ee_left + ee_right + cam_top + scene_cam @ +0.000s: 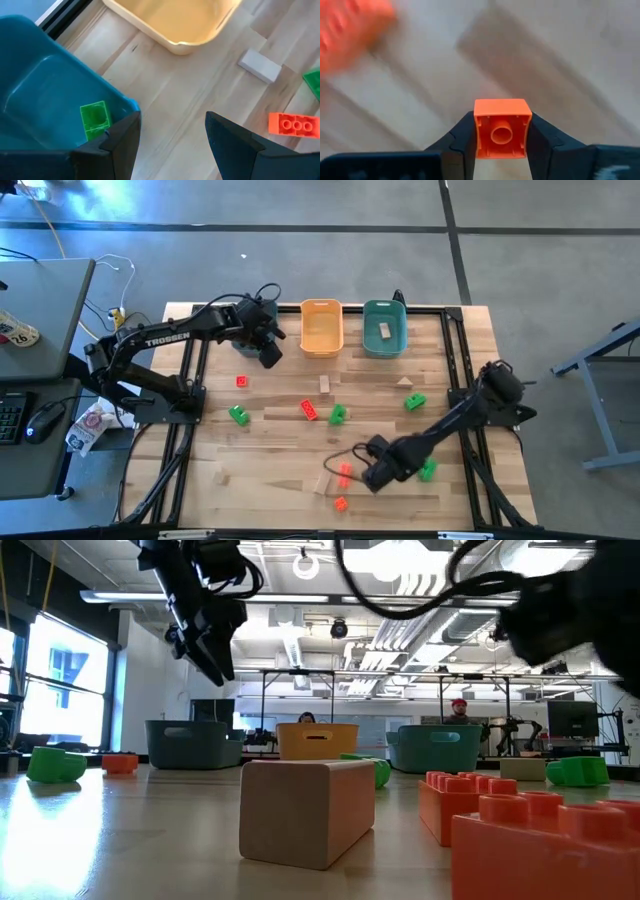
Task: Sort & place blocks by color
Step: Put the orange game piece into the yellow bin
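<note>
Orange block (501,128) is pinched between the fingers of the right hand (501,145), hollow underside facing the wrist camera, above bare worktop (560,65) near the front edge. Another orange block (340,503) lies just beside it and a green one (428,470) close by. Left hand (172,137) hangs spread and empty at the rear, over the edge of a teal bin (35,95) containing a green block (94,119), next to the orange bin (321,327). Further blocks lie scattered mid-worktop.
</note>
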`<action>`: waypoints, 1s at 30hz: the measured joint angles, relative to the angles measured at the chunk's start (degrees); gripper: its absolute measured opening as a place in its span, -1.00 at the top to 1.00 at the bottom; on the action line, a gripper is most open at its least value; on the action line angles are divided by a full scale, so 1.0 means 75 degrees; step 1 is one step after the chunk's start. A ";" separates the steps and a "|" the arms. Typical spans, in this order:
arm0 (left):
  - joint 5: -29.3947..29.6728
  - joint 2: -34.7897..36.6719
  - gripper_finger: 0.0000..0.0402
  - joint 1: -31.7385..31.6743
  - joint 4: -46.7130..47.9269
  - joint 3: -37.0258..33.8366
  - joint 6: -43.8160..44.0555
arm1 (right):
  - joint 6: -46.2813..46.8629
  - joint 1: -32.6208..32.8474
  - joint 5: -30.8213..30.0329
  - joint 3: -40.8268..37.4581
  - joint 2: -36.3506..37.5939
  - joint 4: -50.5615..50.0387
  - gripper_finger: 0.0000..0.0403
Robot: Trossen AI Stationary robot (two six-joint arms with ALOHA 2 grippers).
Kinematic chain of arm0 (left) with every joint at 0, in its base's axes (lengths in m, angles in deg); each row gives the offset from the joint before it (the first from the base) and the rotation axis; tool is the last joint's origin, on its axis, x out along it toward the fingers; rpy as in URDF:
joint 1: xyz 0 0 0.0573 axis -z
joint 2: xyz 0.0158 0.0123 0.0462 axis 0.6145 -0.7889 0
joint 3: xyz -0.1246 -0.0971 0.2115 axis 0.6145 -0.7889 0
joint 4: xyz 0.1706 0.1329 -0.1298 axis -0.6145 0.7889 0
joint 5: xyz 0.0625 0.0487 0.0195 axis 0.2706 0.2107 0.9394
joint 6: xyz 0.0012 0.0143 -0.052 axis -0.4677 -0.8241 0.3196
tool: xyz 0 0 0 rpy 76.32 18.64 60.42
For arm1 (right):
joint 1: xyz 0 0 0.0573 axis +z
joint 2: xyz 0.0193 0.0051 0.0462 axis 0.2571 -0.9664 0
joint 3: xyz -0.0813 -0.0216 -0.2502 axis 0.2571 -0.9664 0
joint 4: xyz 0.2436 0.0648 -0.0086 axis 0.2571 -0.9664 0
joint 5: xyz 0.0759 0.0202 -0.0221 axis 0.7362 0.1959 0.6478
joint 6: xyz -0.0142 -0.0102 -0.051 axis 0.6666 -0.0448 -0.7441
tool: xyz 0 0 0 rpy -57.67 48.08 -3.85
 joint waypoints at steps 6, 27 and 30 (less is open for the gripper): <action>0.0000 0.0000 -0.04 0.0159 -0.0001 0.0000 -0.0325 | -0.1621 -0.1141 -0.0374 0.0000 0.0333 0.0045 0.50; 0.0000 0.0000 -0.04 0.1021 0.0940 0.0000 -0.0584 | -0.7800 -0.4819 -0.0226 0.0820 0.0588 0.1502 0.50; 0.0000 0.0000 -0.04 0.1112 0.1220 0.0000 -0.0617 | -0.8448 -0.5163 -0.0228 0.1001 0.0588 0.1801 0.50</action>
